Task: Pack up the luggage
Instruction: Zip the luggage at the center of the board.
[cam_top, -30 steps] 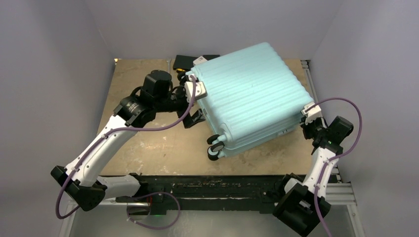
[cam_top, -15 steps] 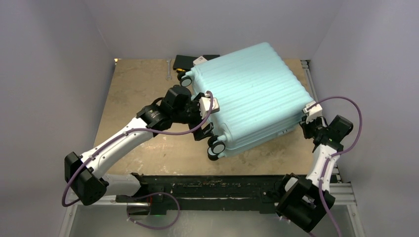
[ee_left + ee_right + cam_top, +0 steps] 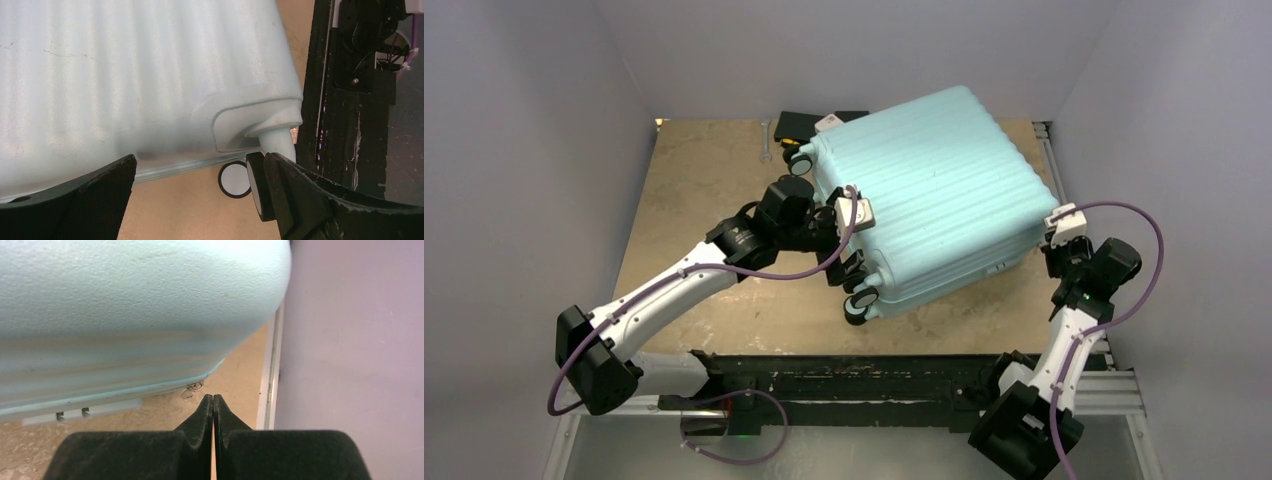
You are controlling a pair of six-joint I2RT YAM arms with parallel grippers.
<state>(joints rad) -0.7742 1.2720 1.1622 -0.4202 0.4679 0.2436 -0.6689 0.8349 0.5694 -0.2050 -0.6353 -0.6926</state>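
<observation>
The luggage is a large pale mint ribbed suitcase, lying closed and skewed on the tan table. My left gripper is at its near-left side by the black-and-white wheels. In the left wrist view this gripper stands open under the shell, holding nothing. One wheel lies against its right finger and a second wheel shows behind it. My right gripper is by the suitcase's right corner. Its fingers are shut on nothing, just short of the zipper pull.
A flat black item lies behind the suitcase's far-left corner. A metal rail runs along the table's right edge, close to the grey wall. The black base bar spans the near edge.
My left arm has moved a little way down the suitcase's left side toward the near wheels. My right gripper has drawn back a little from the right corner.
</observation>
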